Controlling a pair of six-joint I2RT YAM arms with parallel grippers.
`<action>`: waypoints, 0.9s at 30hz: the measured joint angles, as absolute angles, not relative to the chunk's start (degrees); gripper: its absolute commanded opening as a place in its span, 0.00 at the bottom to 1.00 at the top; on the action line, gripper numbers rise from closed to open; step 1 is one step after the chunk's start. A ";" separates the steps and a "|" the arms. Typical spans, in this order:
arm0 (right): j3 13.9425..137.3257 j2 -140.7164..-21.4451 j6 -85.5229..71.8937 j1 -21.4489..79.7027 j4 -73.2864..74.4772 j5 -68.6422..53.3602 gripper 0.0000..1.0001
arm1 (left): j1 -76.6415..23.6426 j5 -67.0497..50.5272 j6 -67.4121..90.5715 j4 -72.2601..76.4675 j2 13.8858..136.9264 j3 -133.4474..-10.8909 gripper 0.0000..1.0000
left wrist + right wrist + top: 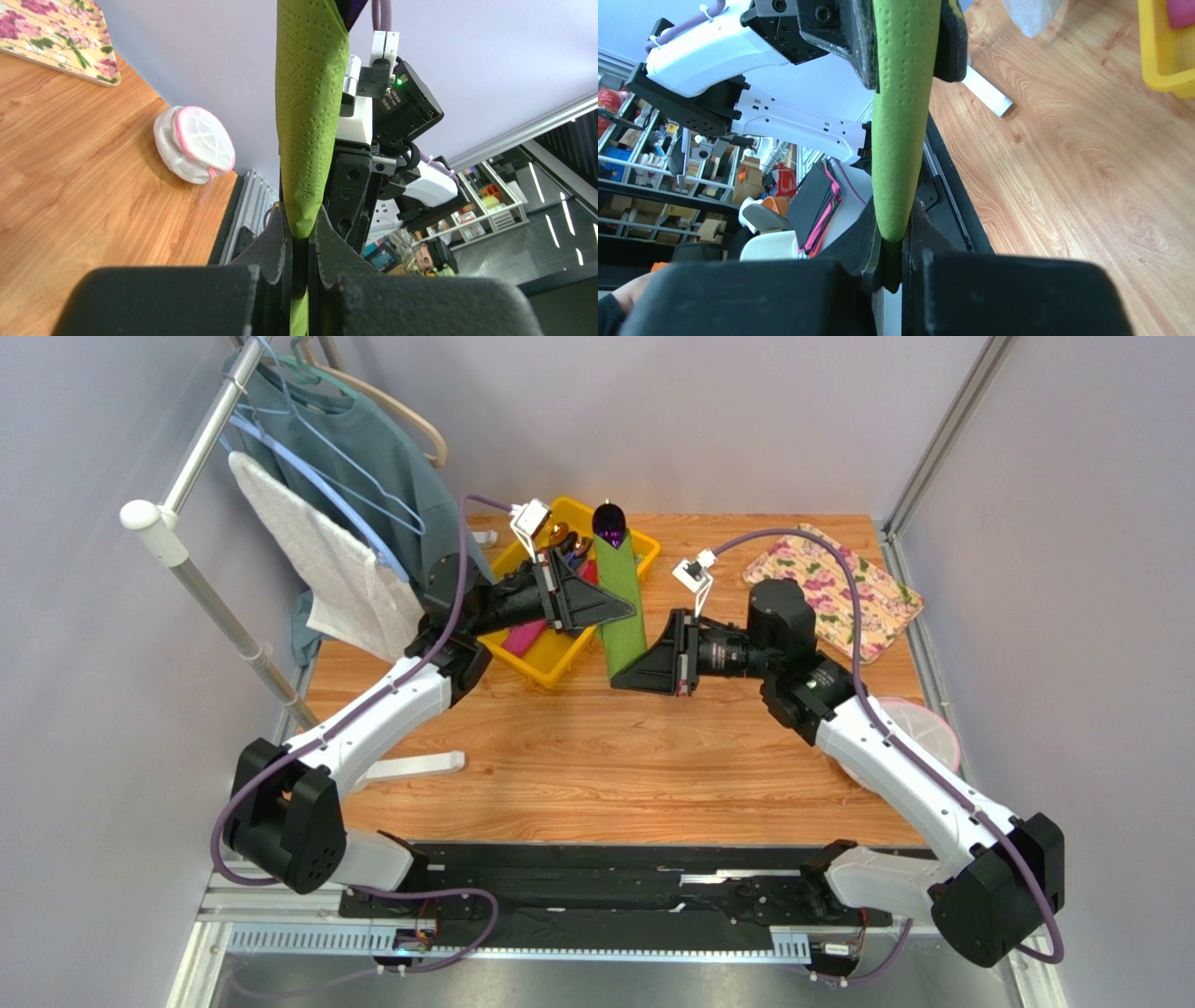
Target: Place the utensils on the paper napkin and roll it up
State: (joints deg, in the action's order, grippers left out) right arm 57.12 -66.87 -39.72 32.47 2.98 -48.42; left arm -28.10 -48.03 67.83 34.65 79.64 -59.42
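The green paper napkin (619, 602) is rolled into a tube and held in the air over the table's far middle. A dark purple utensil head (608, 520) pokes out of its far end. My left gripper (603, 602) is shut on the roll's middle from the left. My right gripper (629, 669) is shut on its near end. The left wrist view shows the roll (309, 119) pinched between the left gripper's (302, 238) pads. The right wrist view shows the roll (901, 126) running from the right gripper (896, 241) up to the other gripper's fingers (861, 35).
A yellow tray (558, 669) behind the left gripper holds more cutlery, including a pink handle (526, 636). A floral mat (856, 588) lies at the far right. A white pink-rimmed mesh pouch (919, 735) sits by the right arm. A clothes rack with a towel (330, 567) stands at the left.
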 measured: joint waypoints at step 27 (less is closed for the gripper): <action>70.39 -69.89 -35.11 23.11 15.42 -50.04 0.47 | -29.50 -51.64 62.63 36.32 77.25 -53.93 0.00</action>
State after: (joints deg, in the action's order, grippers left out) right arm 70.39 -69.89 -35.11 23.11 15.42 -50.04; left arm -29.50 -51.64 62.63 36.32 77.25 -53.93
